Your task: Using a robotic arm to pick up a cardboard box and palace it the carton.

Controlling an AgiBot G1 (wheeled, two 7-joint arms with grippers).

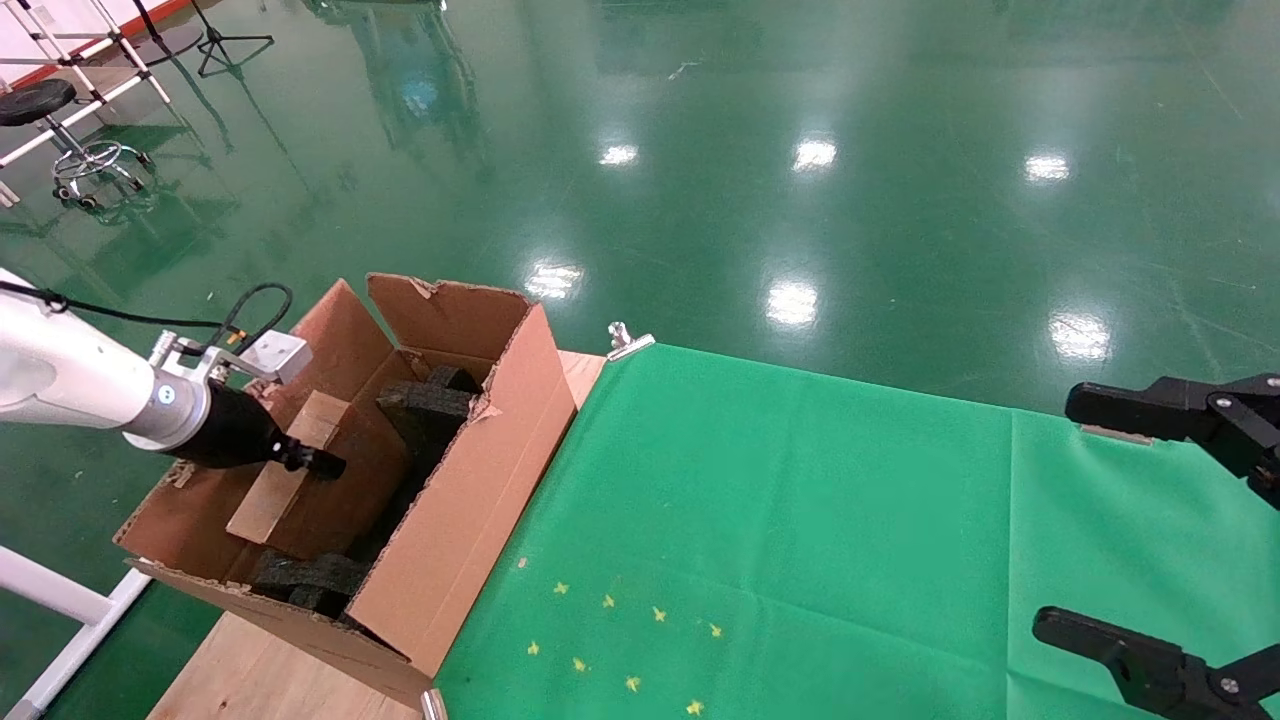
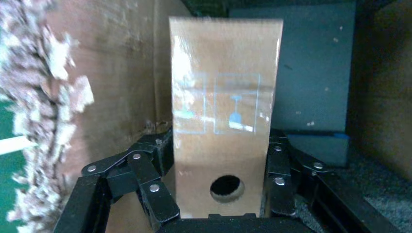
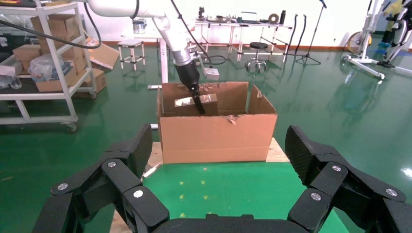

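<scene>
Left robotic arm [image 1: 70, 385] reaches over the carton [image 1: 470, 500] from its outer side, left pincer [image 1: 310, 462] down inside the opening and pinching the cardboard box [image 1: 285, 470] across its narrow width; fingers [image 2: 150, 179] flank both long sides, touching. Cardboard box sits inside the carton, lengthwise along it, against the wall farthest from the green cloth [image 1: 800, 540], above the black foam pieces [image 1: 425, 410] rather than flat on the floor of the carton. Taped face with the round hole [image 2: 227, 188] faces the wrist camera, hole at the pincer end. Foam shows beside the box and under its near end. Carton stands on the bench [image 1: 250, 680] at the cloth's edge, flaps up, torn rim on the arm's side. Right pincer [image 1: 1170, 530] is well apart from the carton, over the far side of the cloth, spread wide, holding nothing.
</scene>
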